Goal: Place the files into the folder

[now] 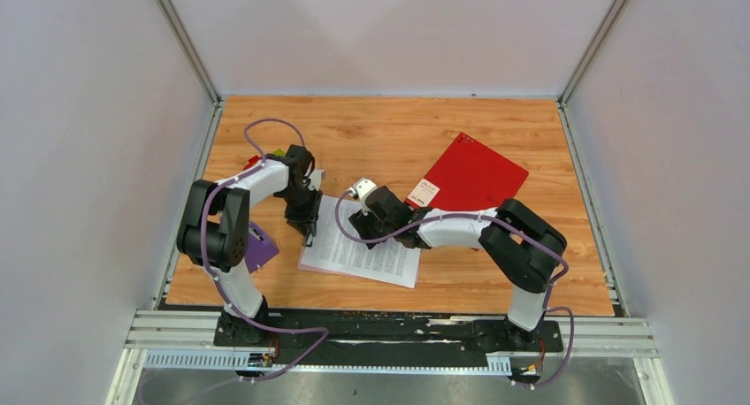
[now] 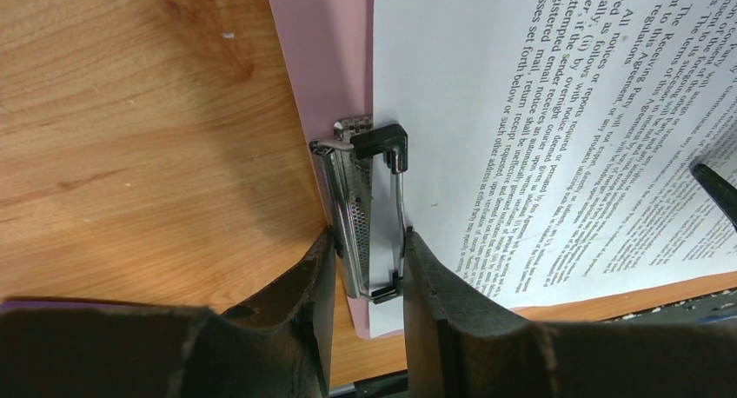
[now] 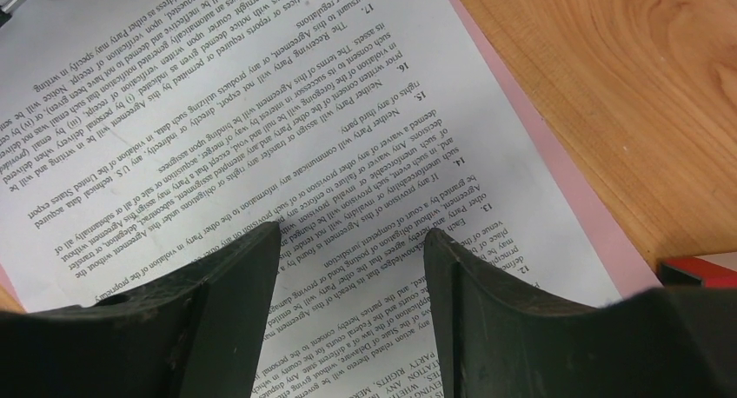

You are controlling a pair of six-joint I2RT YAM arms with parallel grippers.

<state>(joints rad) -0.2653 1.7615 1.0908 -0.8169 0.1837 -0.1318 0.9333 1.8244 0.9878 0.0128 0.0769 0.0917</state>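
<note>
The files (image 1: 367, 250) are white printed sheets lying on an open pink folder (image 2: 322, 59) at the table's front centre. A metal spring clip (image 2: 356, 198) with a wire lever runs along the folder's left edge, over the paper's margin. My left gripper (image 2: 369, 237) is shut on this clip, one finger on each side; in the top view it (image 1: 307, 235) is at the sheets' left edge. My right gripper (image 3: 352, 230) is open, its fingertips down on the printed page (image 3: 287, 111). In the top view it (image 1: 361, 221) is over the sheets' upper middle.
A red board (image 1: 469, 173) with a white label lies tilted behind and to the right of the sheets, close to the right arm. A purple object (image 1: 259, 246) lies by the left arm's base. Small red and green items (image 1: 265, 157) sit behind the left arm.
</note>
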